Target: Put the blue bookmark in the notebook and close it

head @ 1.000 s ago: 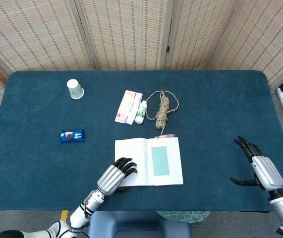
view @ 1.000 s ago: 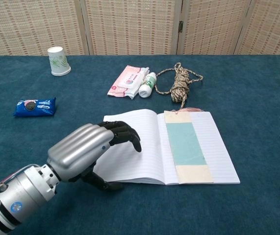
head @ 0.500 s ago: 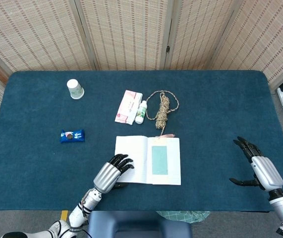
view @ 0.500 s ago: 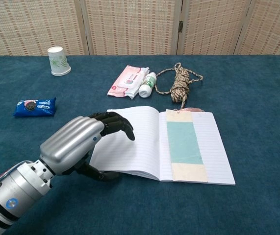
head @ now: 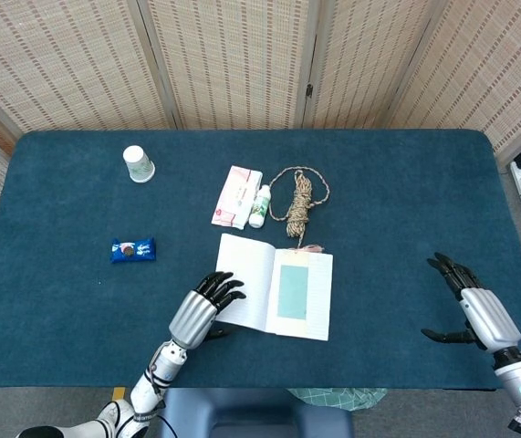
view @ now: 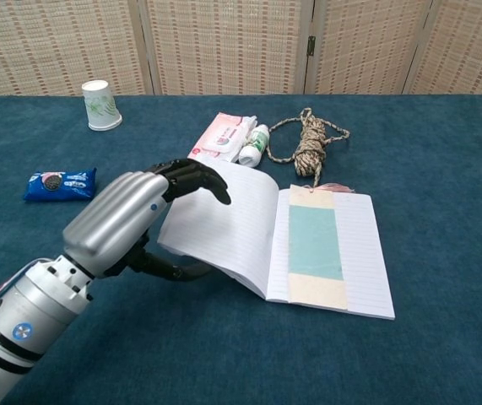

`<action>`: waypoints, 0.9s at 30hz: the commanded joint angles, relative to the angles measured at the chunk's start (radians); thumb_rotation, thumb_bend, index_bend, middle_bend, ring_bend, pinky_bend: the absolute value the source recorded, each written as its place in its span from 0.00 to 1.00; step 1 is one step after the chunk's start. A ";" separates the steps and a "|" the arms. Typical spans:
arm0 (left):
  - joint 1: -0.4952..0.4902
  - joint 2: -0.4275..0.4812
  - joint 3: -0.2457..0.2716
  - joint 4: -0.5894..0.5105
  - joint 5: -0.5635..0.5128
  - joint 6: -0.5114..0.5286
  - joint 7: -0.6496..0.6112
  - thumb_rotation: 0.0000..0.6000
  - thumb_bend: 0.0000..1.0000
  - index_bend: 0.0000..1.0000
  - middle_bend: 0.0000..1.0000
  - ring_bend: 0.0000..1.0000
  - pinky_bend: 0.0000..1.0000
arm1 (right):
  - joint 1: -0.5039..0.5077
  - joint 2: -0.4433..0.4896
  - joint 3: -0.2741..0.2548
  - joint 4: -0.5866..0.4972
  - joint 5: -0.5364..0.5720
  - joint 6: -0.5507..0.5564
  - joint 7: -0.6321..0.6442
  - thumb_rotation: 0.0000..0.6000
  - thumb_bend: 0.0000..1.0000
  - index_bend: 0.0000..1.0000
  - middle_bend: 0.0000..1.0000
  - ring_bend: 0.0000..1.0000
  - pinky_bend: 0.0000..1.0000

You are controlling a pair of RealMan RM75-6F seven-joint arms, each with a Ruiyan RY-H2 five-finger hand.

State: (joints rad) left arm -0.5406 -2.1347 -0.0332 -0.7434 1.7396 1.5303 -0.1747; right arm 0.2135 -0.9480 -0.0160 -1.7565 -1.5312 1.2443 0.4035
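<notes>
We are lifting the notebook's (view: 249,232) left side with our left hand (view: 131,224); our right hand (head: 474,306) is hovering released over the blue bench (head: 406,201), woven screens (head: 242,59) behind.

In the chest view the left hand (view: 131,221) covers the far part of the notebook's left edge, and its thumb goes under the raised left cover, so how it touches it there cannot be told. The lifted page hides the bench (view: 443,169) behind that side of the notebook. The right hand (head: 474,308), well right of the notebook, shows only in the head view, its forearm cut by the lower edge. Print on the small bottle (head: 259,206) beyond the notebook is too small to read.
</notes>
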 commanded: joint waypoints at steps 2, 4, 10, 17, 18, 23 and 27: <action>-0.018 -0.014 -0.011 0.020 0.001 0.016 -0.008 1.00 0.21 0.38 0.31 0.17 0.19 | 0.000 -0.001 -0.001 -0.001 -0.003 -0.002 -0.001 1.00 0.00 0.00 0.00 0.00 0.01; -0.027 -0.022 -0.017 0.032 0.000 0.023 -0.017 1.00 0.21 0.38 0.31 0.17 0.18 | 0.000 -0.001 -0.002 -0.003 -0.005 -0.003 -0.002 1.00 0.00 0.00 0.00 0.00 0.01; -0.056 -0.042 -0.036 0.063 0.000 0.056 -0.056 1.00 0.21 0.38 0.31 0.17 0.18 | -0.002 0.004 -0.003 -0.009 -0.008 0.000 0.003 1.00 0.00 0.00 0.00 0.00 0.01; -0.091 -0.060 -0.044 0.081 0.008 0.085 -0.095 1.00 0.21 0.38 0.31 0.16 0.18 | -0.001 0.007 -0.004 -0.012 -0.011 -0.005 0.009 1.00 0.00 0.00 0.00 0.00 0.01; -0.096 -0.063 -0.043 0.082 0.010 0.088 -0.097 1.00 0.21 0.38 0.31 0.16 0.18 | -0.001 0.007 -0.004 -0.013 -0.012 -0.005 0.010 1.00 0.00 0.00 0.00 0.00 0.01; -0.120 -0.078 -0.034 0.080 0.023 0.092 -0.096 1.00 0.21 0.38 0.31 0.16 0.18 | -0.002 0.011 -0.006 -0.016 -0.019 -0.002 0.017 1.00 0.00 0.00 0.00 0.00 0.02; -0.135 -0.090 -0.021 0.072 0.036 0.093 -0.093 1.00 0.21 0.38 0.31 0.16 0.18 | -0.005 0.018 -0.009 -0.022 -0.030 0.007 0.026 1.00 0.00 0.00 0.00 0.00 0.02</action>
State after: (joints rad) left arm -0.6710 -2.2210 -0.0582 -0.6691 1.7709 1.6240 -0.2694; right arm 0.2092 -0.9316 -0.0238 -1.7772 -1.5586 1.2489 0.4275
